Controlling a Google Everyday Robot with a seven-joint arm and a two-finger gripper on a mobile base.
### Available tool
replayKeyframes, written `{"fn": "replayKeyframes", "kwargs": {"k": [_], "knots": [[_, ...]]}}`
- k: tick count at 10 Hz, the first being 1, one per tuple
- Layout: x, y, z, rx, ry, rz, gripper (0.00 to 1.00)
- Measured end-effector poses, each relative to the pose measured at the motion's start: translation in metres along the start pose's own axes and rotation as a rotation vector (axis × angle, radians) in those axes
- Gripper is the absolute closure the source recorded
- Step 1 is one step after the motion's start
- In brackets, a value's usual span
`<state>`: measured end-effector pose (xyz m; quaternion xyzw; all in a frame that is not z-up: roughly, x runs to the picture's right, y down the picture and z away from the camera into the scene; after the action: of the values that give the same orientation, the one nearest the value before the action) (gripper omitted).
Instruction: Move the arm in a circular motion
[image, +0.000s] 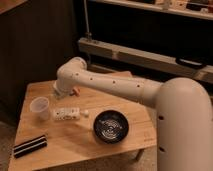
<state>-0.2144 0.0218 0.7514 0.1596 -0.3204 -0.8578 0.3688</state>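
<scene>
Arm (115, 87) reaches over bench (75, 152); circling needs no object. End effector (63, 93) tucked under wrist, grip: cannot tell. Bottle (67, 114) just below it, cup (40, 107) beside.

Arm (111, 85): glossy white shell, thick tubular segments. The largest segment fills the lower right of frame, broad and rounded like a drum, with a few small dark screw holes down its left edge. A narrower tube extends from it toward left of centre, carrying a row of small dark holes spaced along its side. A faint seam ring shows where the tube meets the large segment. The tube ends in a rounded, ball-like joint cap, upper left of centre, also dotted with dark holes. Warm light tints the white slightly cream.

Gripper (64, 93): just under that joint cap, left of centre. It appears greyish and is mostly hidden.
</scene>
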Motion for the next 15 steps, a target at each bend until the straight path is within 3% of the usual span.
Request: {"fn": "replayKeyframes", "kwargs": {"k": [2,4,5,7,9,11,12,15], "knots": [[-0.032,0.020,-0.032,-0.054,0.019,0.056,0.96],[-0.068,0.020,-0.069,-0.117,0.027,0.094,0.96],[-0.083,0.011,-0.083,-0.140,0.021,0.102,0.96],[-0.106,-0.022,-0.096,-0.141,0.006,0.092,0.96],[-0.111,-0.055,-0.087,-0.098,-0.008,0.058,0.96],[-0.097,-0.087,-0.068,-0.038,-0.013,0.008,0.96],[-0.077,-0.109,-0.049,0.005,-0.017,-0.031,0.96],[-0.026,-0.143,-0.004,0.094,-0.016,-0.127,0.96]]}}
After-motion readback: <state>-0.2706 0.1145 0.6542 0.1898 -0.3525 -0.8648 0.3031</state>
